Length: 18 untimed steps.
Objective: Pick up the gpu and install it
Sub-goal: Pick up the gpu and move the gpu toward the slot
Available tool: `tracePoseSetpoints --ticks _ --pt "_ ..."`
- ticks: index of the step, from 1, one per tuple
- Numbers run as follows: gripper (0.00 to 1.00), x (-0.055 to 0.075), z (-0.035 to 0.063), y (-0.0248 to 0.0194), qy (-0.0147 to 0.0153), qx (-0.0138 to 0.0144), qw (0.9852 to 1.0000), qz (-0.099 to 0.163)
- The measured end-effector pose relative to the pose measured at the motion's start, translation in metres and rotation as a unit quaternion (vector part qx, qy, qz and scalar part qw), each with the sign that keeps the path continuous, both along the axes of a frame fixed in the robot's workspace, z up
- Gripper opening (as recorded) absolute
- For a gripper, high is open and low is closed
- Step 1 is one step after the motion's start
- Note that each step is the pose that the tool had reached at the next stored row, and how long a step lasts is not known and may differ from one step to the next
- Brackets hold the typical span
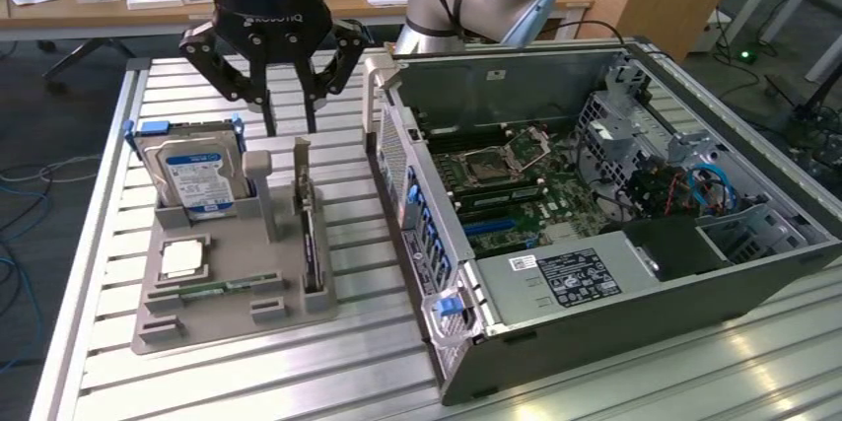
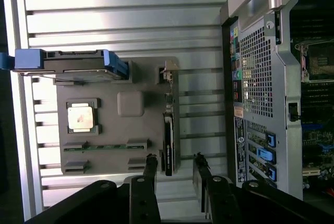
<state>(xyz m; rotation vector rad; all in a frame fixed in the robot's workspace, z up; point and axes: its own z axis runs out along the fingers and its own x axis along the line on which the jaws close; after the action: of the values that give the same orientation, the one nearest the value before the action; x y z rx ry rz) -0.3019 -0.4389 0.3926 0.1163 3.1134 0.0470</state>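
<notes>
Gripper point(image 2: 174, 158), jaws apart and empty, hovered just over the gpu point(image 2: 168, 139), which stood on edge in the grey tray point(image 2: 104, 127) at the open computer case's point(image 1: 632, 313) 9 o'clock in the exterior view, so nothing was picked up or installed yet.

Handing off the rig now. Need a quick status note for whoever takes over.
The gripper is open and empty, hovering just above the gpu.
The gpu stands on edge in its slot in the grey tray, beside the open case.
Done: nothing yet, the gpu is not lifted.
Left: pick up the gpu and install it in the case.
</notes>
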Motion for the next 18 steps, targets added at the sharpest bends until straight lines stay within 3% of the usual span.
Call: tracePoseSetpoints --ticks 4,18 --pt "0.42 0.0 -0.0011 0.0 0.0 0.0 1.0 0.0" --pt "0.42 -0.002 -0.0261 0.0003 0.0 -0.0007 1.0 0.0"
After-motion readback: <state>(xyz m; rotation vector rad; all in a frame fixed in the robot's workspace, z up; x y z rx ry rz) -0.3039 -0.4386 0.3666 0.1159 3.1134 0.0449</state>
